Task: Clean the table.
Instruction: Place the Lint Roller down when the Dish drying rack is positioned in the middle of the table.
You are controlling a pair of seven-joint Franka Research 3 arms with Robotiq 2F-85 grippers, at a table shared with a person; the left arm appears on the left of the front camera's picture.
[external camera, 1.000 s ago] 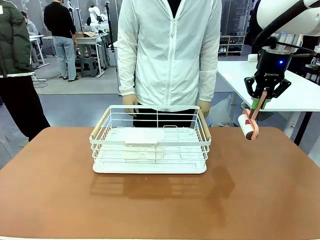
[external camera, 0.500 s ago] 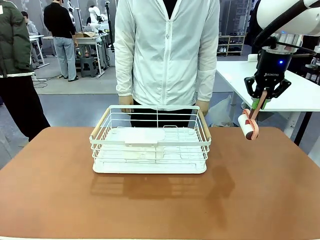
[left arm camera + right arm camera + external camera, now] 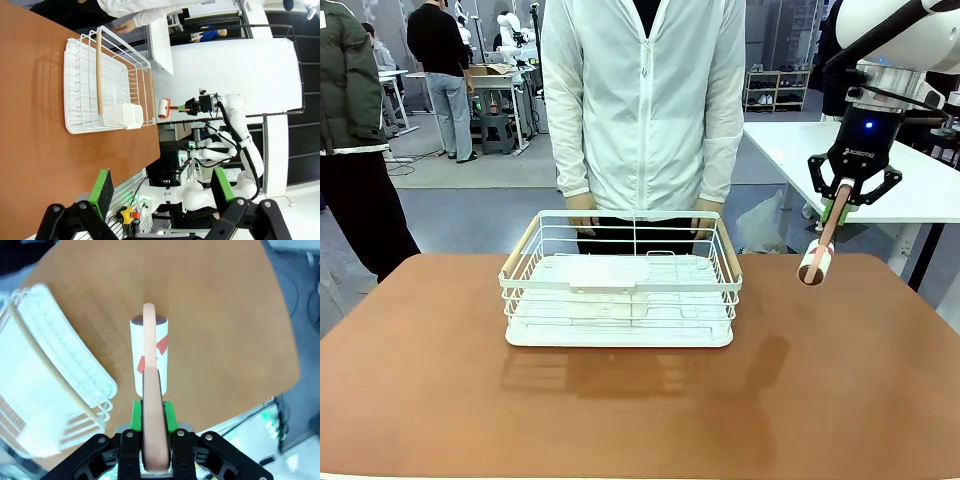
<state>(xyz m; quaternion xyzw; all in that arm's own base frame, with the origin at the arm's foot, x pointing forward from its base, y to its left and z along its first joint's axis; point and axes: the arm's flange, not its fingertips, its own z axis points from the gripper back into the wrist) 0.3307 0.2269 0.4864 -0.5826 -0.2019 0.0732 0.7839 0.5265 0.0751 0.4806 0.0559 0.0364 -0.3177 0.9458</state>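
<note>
Lint roller (image 3: 814, 264) swung end-on in right gripper (image 3: 841, 207) (wrist view: red arrows).

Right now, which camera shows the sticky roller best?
The right wrist view: the lint roller sits close and big, handle clamped between the green fingers. The front view shows it small and end-on; the left wrist view, tiny and far.

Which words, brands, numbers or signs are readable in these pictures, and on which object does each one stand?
"ROBOTIQ": small white print on the black body of the right claw, front view, barely readable.
Red marks on the white lint roller held in that claw: shapes, not readable as letters.
No print shows on the dish rack or the table.
</note>
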